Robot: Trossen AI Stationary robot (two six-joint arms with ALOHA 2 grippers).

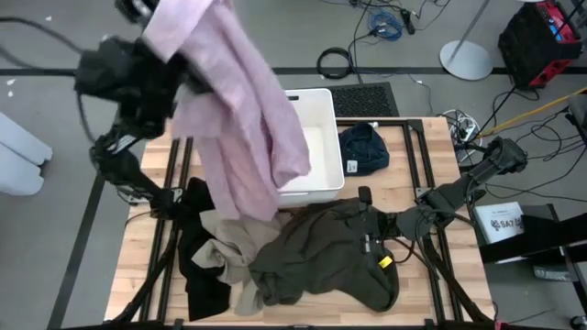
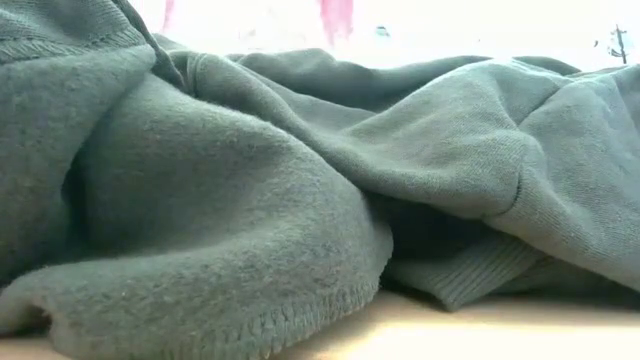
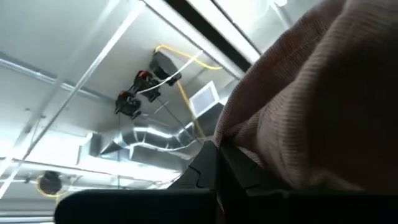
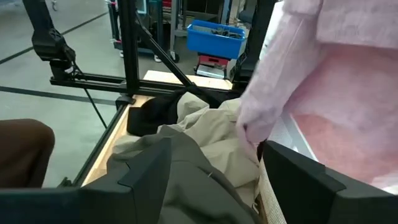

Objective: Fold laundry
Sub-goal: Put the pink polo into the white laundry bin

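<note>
**Pink garment lifted high over the pile**

The wooden worktop (image 1: 138, 275) carries a heap of laundry. The olive-grey garment (image 1: 321, 252) sprawls at its centre, beside the beige garment (image 1: 229, 240) and black clothes (image 1: 197, 266). The pink garment (image 1: 234, 110) hangs from the raised left gripper (image 1: 151, 14), jaws clamped on it. The navy garment (image 1: 364, 148) lies beside the white bin (image 1: 321, 105). The right gripper (image 1: 376, 229) hovers over the olive-grey garment, jaws spread.

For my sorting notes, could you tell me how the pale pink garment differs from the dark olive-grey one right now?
The pale pink cloth garment hangs lifted in the left gripper; the dark olive-grey cloth garment lies crumpled on the wooden table. The pink one drapes long, the olive one spreads in a heap by the right gripper. Both are unfolded.
</note>
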